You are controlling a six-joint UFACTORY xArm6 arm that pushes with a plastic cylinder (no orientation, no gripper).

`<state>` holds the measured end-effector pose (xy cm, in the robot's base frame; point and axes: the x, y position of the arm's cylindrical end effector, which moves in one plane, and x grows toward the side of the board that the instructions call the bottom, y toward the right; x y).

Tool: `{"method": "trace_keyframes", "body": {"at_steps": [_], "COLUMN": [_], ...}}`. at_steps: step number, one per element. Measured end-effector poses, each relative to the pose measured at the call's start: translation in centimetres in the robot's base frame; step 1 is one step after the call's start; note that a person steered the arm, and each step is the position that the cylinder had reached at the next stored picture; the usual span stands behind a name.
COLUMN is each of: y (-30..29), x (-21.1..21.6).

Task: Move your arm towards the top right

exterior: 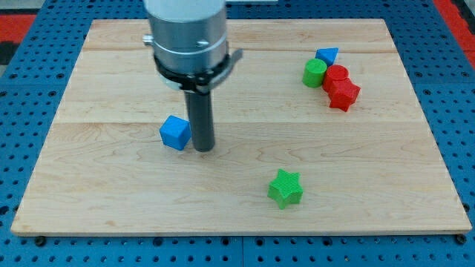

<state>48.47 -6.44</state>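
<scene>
Tip (202, 149) resting on surface (111, 74), just beside blue cube (175, 133), toward the view's right of it (no claw fitted, holding nothing); green star (285, 188) lying well apart.

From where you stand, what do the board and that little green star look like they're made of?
The board looks like pale wood with a smooth, matt finish: grain lines and plank seams run across it. The green star block looks like plastic, possibly 3D-printed: uniform saturated colour and slightly soft edges, though the picture is too coarse to be sure.
</scene>
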Motion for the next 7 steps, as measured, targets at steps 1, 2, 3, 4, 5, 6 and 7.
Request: {"method": "trace_keyframes", "body": {"at_steps": [1,2,3,4,5,6,7], "y": [-4.4,-8.1,-8.3,-3.4,-2.1,-0.5,7.0], "x": [-0.6,-1.1,-1.4,-4.4,-11.4,-18.2,-22.2]}}
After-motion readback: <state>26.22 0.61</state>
